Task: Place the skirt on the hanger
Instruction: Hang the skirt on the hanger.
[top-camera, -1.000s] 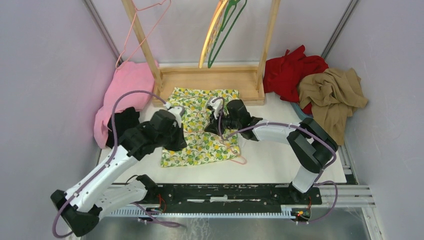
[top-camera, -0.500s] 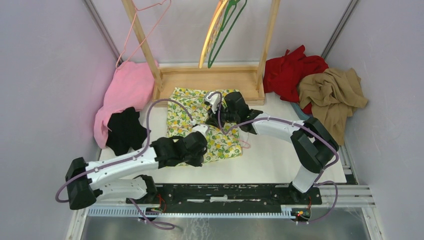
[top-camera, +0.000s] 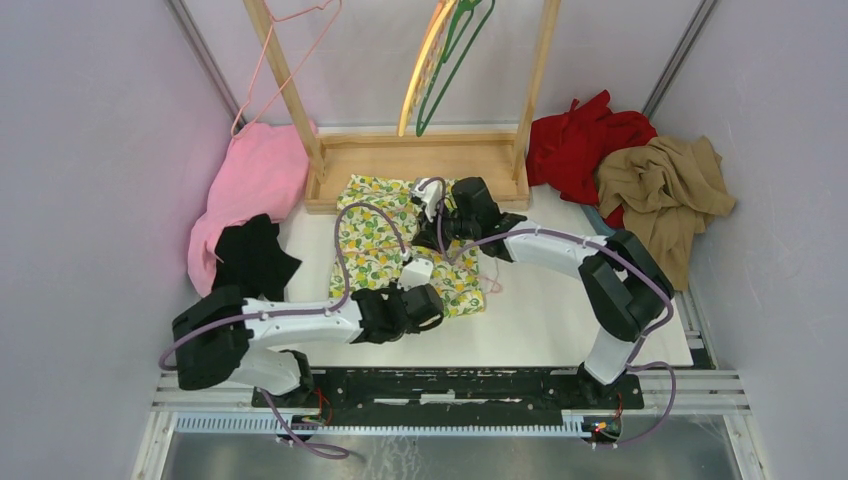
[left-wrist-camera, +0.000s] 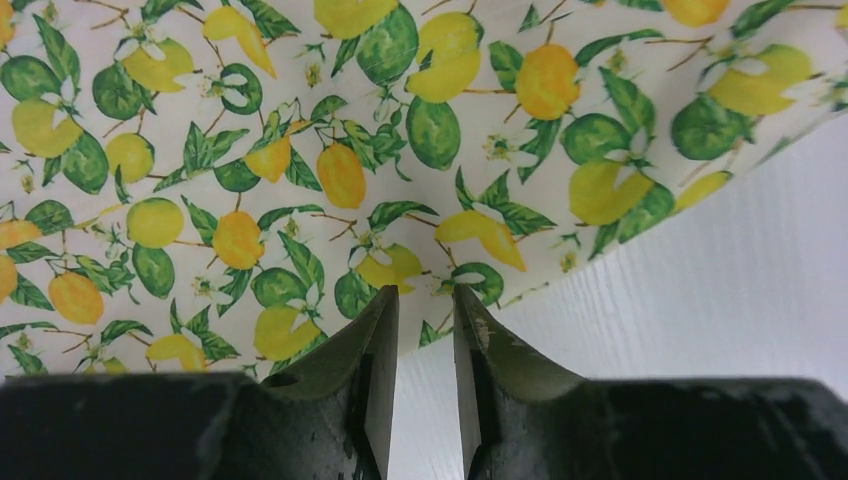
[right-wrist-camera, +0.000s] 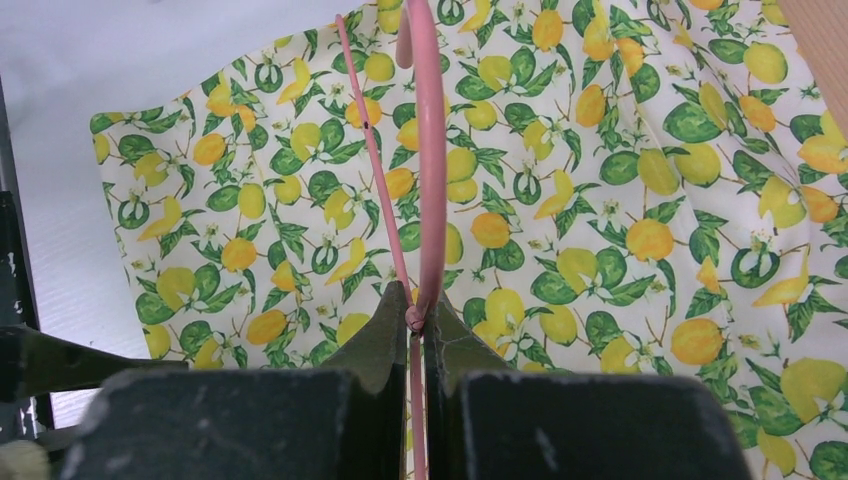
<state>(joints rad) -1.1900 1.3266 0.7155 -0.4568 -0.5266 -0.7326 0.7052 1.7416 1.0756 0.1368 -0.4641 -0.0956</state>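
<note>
On the white bench (top-camera: 560, 320): lemon-print skirt (left-wrist-camera: 300, 150) lay flat.
Left pincer (left-wrist-camera: 425, 300): narrowly parted, empty, at the skirt's hem.
Right pincer (right-wrist-camera: 420, 312): clamped the pink hanger (right-wrist-camera: 432, 150) over the skirt.

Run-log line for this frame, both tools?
left tool: open at skirt hem | right tool: shut on hanger over skirt | skirt: not hung

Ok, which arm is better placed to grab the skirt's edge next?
Likely left: left gripper sits empty at the lemon-print skirt's near hem; right gripper is shut on the pink hanger.
</note>
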